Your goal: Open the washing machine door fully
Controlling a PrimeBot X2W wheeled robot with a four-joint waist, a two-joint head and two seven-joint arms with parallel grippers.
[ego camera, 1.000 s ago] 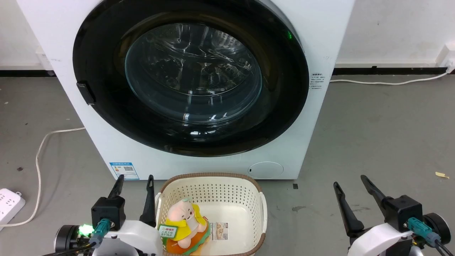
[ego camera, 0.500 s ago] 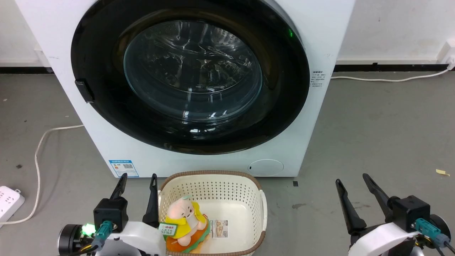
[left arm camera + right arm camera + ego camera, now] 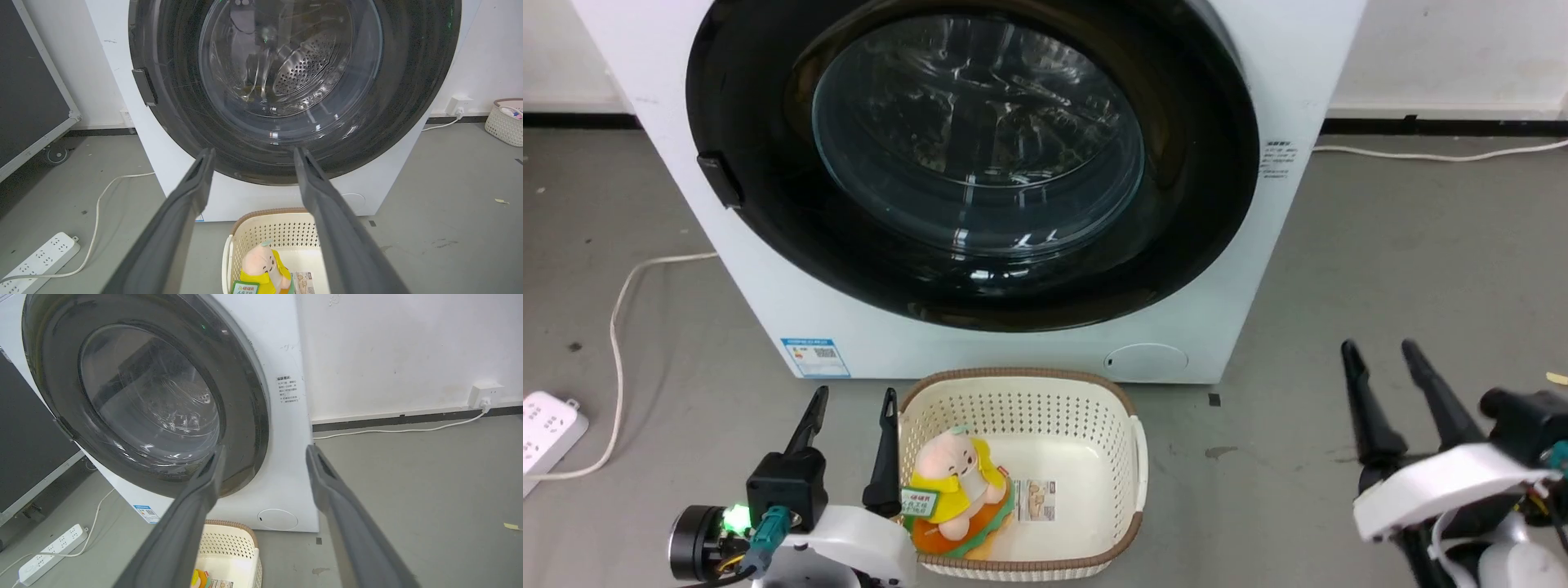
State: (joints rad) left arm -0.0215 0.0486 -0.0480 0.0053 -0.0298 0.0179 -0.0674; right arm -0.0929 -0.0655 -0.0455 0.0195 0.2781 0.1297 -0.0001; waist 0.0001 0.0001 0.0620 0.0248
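the washing machine door (image 3: 976, 139) lies closed, flush on the front of the washing machine (image 3: 1307, 73). the left gripper (image 3: 855, 394) hangs low before the machine's left front corner, fingers apart and empty. the right gripper (image 3: 1379, 347), fingers also spread on nothing, is off the machine's right side. a cream basket (image 3: 1021, 408) holding a plush toy (image 3: 956, 482) stands just before the machine

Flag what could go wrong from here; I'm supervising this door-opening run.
The small handle tab on the glossy washing machine door looks like the only grip; fingers may slip off.
The left gripper sits beside the basket and could knock it when reaching.
The swinging door might meet the right gripper.
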